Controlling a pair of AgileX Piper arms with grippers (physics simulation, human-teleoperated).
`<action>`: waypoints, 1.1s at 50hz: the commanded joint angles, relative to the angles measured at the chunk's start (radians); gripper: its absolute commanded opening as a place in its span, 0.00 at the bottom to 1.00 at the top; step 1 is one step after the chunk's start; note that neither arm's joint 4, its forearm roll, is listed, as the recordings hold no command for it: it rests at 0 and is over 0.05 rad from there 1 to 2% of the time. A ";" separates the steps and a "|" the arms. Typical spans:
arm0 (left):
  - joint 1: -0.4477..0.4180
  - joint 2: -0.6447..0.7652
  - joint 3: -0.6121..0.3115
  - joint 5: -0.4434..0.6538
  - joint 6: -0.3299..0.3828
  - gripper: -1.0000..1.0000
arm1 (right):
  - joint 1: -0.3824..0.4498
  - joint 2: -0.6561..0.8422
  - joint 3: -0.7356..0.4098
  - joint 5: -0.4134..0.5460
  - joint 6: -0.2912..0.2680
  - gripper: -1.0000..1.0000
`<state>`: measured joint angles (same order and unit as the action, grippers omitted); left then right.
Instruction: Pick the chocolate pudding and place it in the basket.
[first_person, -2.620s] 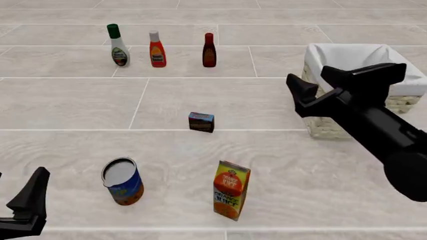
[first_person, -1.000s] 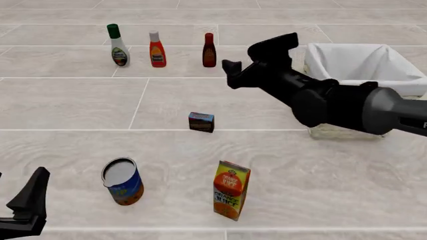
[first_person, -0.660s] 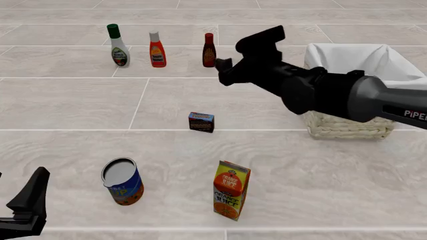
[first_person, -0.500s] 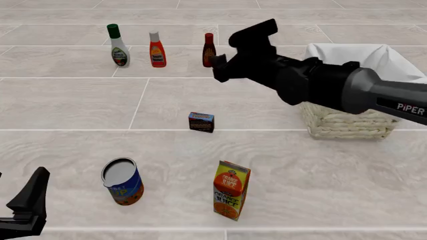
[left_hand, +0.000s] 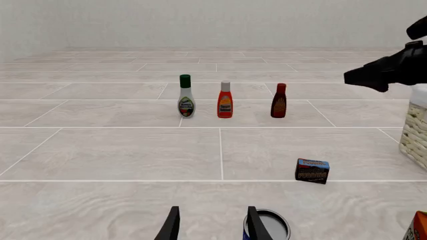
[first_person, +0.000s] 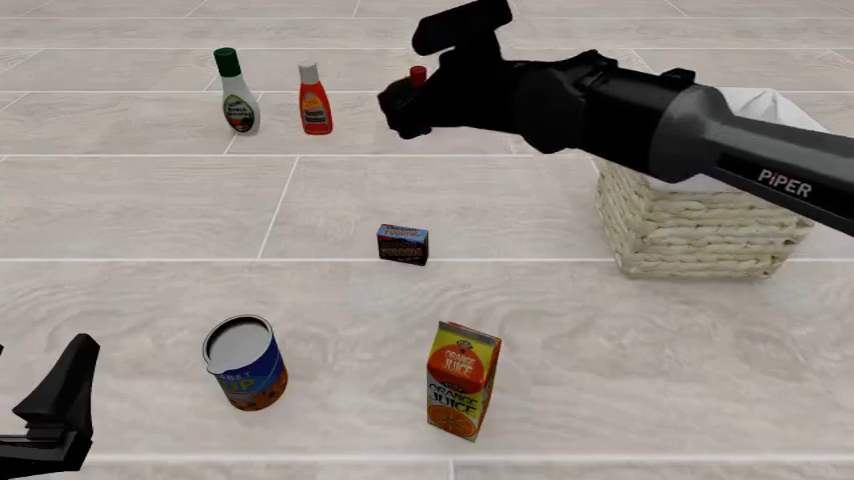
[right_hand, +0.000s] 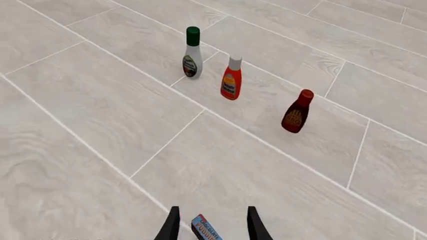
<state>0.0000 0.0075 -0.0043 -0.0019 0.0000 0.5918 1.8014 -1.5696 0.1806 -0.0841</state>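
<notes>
A pale desk (first_person: 160, 210) patterned like grey-white wood tiles fills the front view. The chocolate pudding (first_person: 402, 244) lies near its centre, apart from everything else. The basket (first_person: 694, 225) stands at 3 o'clock from it, near the right edge. At 12 o'clock along the far side stand 3 bottles: a green-capped bottle (first_person: 236, 92), an orange bottle (first_person: 314, 99), and a brown bottle (first_person: 418, 74) mostly hidden behind the right arm. At 6 o'clock from the pudding stands an orange juice carton (first_person: 462, 380), and at 7 o'clock an open tin can (first_person: 246, 362).

The right hand (first_person: 416, 78) hangs high above the desk at 12 o'clock from the pudding, fingers spread and empty; its wrist view shows the pudding between the fingertips, far below. The left hand (left_hand: 212, 227) sits at the near left corner, fingers spread, holding nothing.
</notes>
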 joint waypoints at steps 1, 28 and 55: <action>0.000 0.000 0.000 0.000 0.000 1.00 | 0.014 0.033 -0.098 0.104 0.013 1.00; 0.000 0.000 0.000 0.000 0.000 1.00 | 0.005 0.138 -0.310 0.302 -0.050 1.00; 0.000 0.000 0.000 0.000 0.000 1.00 | 0.011 0.242 -0.360 0.350 -0.045 1.00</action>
<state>0.0000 0.0075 -0.0043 -0.0019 0.0000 0.6051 2.0046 -1.9063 0.5112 -0.1265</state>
